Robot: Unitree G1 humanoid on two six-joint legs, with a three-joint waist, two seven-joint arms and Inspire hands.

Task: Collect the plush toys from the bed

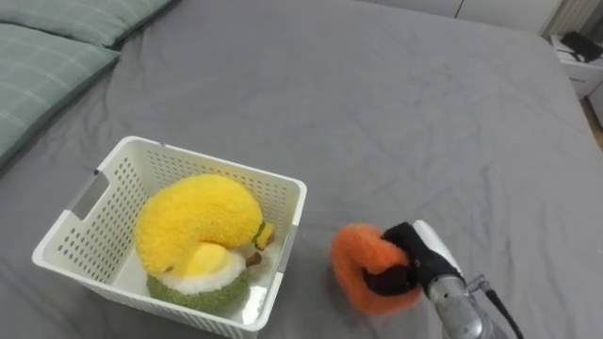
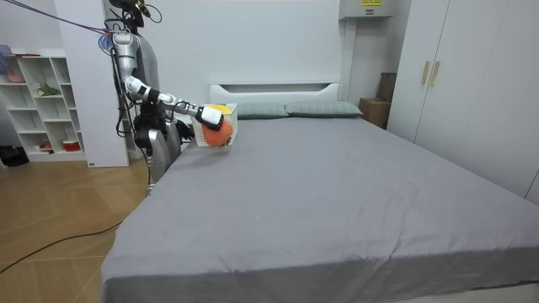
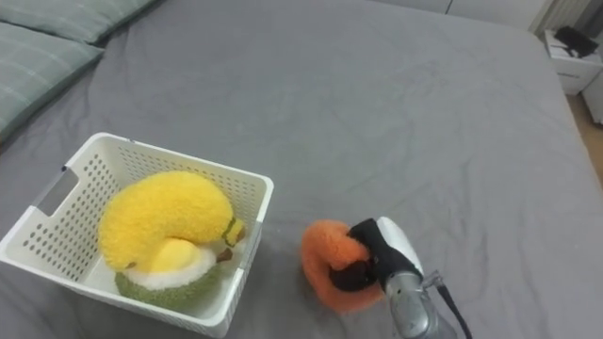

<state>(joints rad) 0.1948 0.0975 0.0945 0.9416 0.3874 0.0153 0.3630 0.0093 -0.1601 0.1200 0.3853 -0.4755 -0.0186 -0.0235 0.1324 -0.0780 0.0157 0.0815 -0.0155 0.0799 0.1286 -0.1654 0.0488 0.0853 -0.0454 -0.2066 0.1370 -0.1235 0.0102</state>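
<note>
Robot's right hand (image 1: 419,252) is grasping an orange plush toy (image 1: 353,268) on the grey bed (image 1: 405,113).
Its dark fingers (image 1: 388,279) are curling round the toy just beside a white basket (image 1: 287,202) (holding a yellow plush (image 1: 193,221) and a green-and-white one (image 1: 198,287)). In the room view, the robot is standing at the bedside, arm outstretched.

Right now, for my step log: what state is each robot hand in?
Right robot hand: closed on the fuzzy orange plush toy.
Left robot hand: cannot be told.
</note>
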